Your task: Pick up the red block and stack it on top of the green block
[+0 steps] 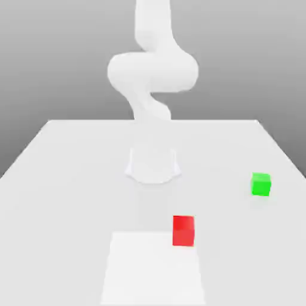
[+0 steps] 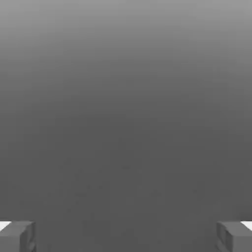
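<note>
Currently | red block point(image 1: 183, 230): bright, smooth cube | green block point(image 1: 260, 184): vivid, smooth cube | tool point(image 2: 126, 237): open

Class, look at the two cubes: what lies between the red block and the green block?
In the exterior view, only bare pale tabletop lies between the red block and the green block.

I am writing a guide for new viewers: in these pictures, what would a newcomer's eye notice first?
Probably the bright red block, near the front, on the edge of a white patch. Next, the green block, farther back toward the exterior view's right.
</note>
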You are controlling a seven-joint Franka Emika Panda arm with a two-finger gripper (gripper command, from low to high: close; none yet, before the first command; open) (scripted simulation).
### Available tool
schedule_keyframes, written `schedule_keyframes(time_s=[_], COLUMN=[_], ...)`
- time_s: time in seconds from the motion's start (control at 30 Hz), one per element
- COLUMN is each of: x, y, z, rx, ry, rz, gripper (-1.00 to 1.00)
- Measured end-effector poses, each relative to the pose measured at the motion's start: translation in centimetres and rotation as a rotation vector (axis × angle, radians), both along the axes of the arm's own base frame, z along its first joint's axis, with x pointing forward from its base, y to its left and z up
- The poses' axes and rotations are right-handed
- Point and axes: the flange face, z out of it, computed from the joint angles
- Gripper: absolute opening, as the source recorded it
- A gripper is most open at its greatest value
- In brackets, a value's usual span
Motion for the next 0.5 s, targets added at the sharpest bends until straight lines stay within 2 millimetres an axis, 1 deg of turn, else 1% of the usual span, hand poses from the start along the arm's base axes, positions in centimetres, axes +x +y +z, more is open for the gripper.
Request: schedule_keyframes(time_s=[0.1,0.23,0.37,0.5], x=[2.4,4.3,5.0,4.5], y=[1.1,2.5,3.6,4.6], z=[-5.4,-12.4,-19.4,-26.3], rx=[-0.095,-0.203,-0.295,-0.372], ry=[0.080,0.179,0.274,0.364], rz=[0.123,0.288,0.463,0.647], gripper=[0.00,0.00,0.00,0.00])
